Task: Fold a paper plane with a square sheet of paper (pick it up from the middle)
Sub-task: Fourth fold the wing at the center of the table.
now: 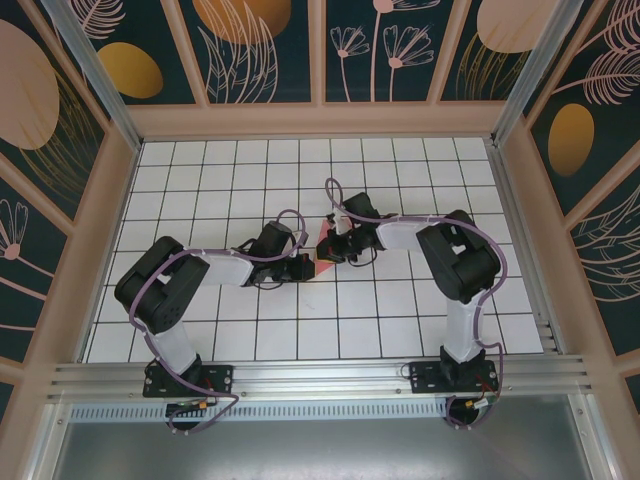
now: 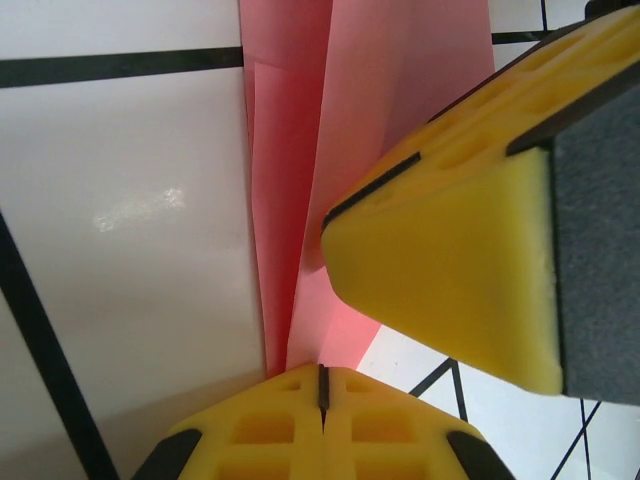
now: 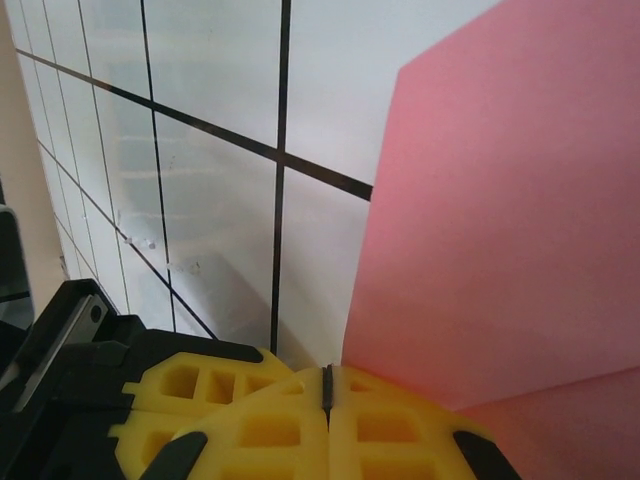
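**Item 1. Left gripper (image 2: 322,388).** The yellow fingers are pressed together with no gap. They are clenched on the near end of the sheet of paper (image 2: 300,150), which fans away from the tips in several pink layers. A crease runs straight ahead.

**Item 2. Right gripper (image 3: 326,385).** These fingers are also closed flush and nip a lower edge of the same sheet. The paper rises as a flat pink panel ahead and to the right of the tips.

**Item 3. Tools together.** One of the right gripper's fingers (image 2: 450,270) sits ahead and to the right of the left tips, just beside them and over the paper. From above, the two heads nearly meet, with the pink paper between them.

**Item 4. Sheet, condition.** It is partly folded and held at two close points. Judged mid-fold, it is not a finished dart.

**Item 5. Table (image 2: 130,200).** White with black grid lines, it lies beneath and to the left of the left tips.

**Hazards, judged.**
- Tearing: both tools clamp thin paper close together, so any pull apart or twist loads the short span between them.
- Skewed crease: if either pinch slips, the layers slide and the fold lands off the centre line.
- Collision: the fingers are nearly touching, so a small inward move would knock one tool against the other.
- Springback: if either tool lets go before the fold is pressed flat, the layers could reopen.
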`<state>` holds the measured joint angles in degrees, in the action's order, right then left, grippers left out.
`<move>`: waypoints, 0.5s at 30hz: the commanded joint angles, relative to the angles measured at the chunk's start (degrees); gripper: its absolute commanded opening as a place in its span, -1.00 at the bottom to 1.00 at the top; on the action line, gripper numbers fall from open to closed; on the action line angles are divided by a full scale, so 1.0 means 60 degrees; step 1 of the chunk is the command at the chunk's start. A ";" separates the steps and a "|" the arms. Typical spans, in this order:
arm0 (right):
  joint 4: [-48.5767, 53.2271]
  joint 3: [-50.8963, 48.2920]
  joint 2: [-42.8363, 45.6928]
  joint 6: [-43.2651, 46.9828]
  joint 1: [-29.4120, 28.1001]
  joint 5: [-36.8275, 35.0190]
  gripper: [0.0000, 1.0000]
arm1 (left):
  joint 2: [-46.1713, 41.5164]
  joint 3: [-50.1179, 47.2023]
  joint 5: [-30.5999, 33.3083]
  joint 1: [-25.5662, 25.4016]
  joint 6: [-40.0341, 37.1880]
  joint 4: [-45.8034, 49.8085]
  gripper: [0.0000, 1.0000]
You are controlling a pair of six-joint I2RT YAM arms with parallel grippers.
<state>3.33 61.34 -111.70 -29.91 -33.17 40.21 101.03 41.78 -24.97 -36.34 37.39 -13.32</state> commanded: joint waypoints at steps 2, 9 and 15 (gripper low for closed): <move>0.0425 0.0051 -0.0312 0.0167 -0.0027 -0.0497 -0.90 | 0.0083 -0.0123 0.0354 -0.0026 0.0095 0.0397 -0.99; 0.0495 -0.0147 -0.0394 0.0127 -0.0015 -0.0916 -0.91 | -0.0769 -0.0337 0.0414 -0.0037 0.0433 -0.0452 -0.87; 0.0435 -0.0166 -0.0433 0.0093 -0.0017 -0.0975 -0.91 | -0.0846 -0.0504 0.0732 -0.0025 0.0610 -0.0778 -0.82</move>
<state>4.14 61.34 -112.81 -29.93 -33.21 37.15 96.36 39.53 -21.89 -36.40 39.83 -15.64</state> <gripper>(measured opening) 0.061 0.089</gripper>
